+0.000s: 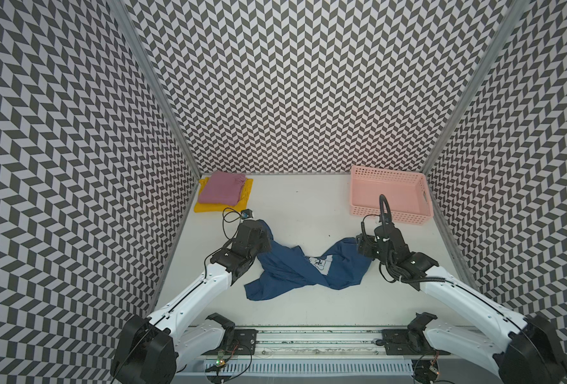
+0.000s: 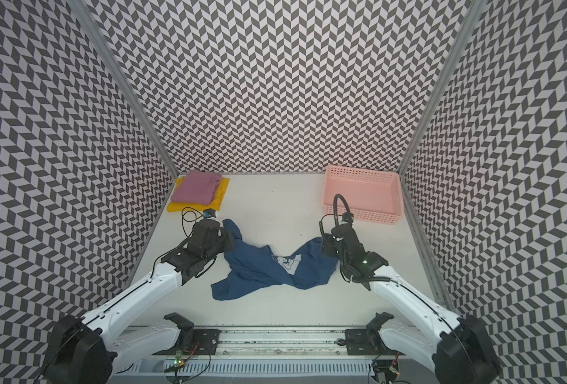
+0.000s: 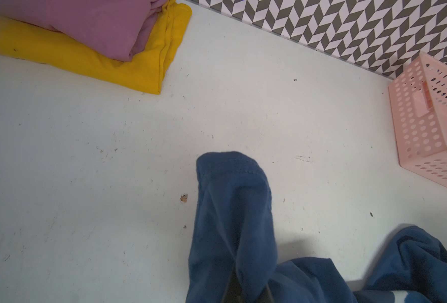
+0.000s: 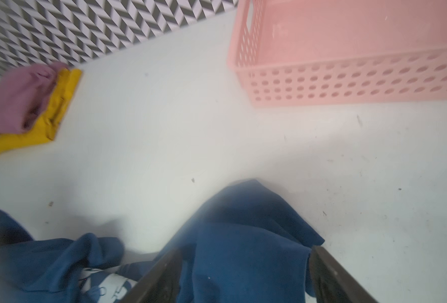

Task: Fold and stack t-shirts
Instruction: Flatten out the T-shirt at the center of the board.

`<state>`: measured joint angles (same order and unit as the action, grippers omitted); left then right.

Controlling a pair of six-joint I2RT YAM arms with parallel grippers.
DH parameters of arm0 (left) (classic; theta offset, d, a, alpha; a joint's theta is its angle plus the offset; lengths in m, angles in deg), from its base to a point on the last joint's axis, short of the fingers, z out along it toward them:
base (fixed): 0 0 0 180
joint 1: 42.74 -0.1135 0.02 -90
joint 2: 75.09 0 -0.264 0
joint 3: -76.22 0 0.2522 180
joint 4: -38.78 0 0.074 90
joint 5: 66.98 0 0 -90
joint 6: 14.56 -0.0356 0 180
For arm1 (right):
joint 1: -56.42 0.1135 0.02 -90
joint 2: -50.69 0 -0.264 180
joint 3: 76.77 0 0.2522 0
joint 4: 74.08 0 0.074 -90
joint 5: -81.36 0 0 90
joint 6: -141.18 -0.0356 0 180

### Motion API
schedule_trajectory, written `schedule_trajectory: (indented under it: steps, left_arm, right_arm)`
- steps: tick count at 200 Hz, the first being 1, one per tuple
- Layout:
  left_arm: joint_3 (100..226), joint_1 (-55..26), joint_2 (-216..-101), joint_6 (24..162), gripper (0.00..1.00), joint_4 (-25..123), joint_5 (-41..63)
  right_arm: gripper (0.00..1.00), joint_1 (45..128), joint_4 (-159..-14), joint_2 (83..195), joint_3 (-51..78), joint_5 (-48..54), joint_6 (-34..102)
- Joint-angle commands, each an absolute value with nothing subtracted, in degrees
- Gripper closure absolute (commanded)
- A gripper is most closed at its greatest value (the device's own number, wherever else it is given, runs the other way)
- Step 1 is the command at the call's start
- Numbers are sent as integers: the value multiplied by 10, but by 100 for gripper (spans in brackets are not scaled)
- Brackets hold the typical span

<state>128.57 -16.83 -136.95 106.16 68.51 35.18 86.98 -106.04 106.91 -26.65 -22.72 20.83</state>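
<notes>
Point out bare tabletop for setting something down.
Free: back-centre, between the folded mauve-pink t-shirt on the yellow t-shirt and the pink perforated plastic basket; front strip between the crumpled navy blue t-shirt and the metal base rail. Crowded: mid-table, under that shirt.

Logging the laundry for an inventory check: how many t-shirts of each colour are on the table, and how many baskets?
navy blue t-shirt: 1
mauve-pink t-shirt: 1
yellow t-shirt: 1
pink basket: 1
Total: 4
</notes>
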Motion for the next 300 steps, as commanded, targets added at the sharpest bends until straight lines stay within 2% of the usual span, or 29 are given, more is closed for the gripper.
schedule_trajectory:
  steps: [1,24,64,97,133,177,219,300]
  left_arm:
    - [1302,-165,-1370,1056,100,682,354]
    - [1304,-165,-1374,1055,100,679,349]
    - [1313,-165,-1367,1052,100,688,343]
    - [1317,-165,-1348,1051,100,692,344]
    - [1323,-165,-1353,1046,100,692,335]
    - [1318,-165,-1348,1044,100,688,332]
    - [1320,-165,-1347,1043,100,691,330]
    - [1316,-163,-1349,1043,100,689,323]
  right_arm:
    - [12,867,-1096,1023,-286,-183,214]
    - [13,879,-1146,1028,-294,-119,184]
    - [20,910,-1177,1033,-315,-49,127]
    - [20,952,-1206,989,-337,-45,68]
    - [21,955,-1175,1013,-372,-36,69]
    - [19,953,-1086,1113,-351,-113,99]
    - [18,938,-1073,1219,-258,-131,159]
    - [18,870,-974,1375,-183,-134,239]
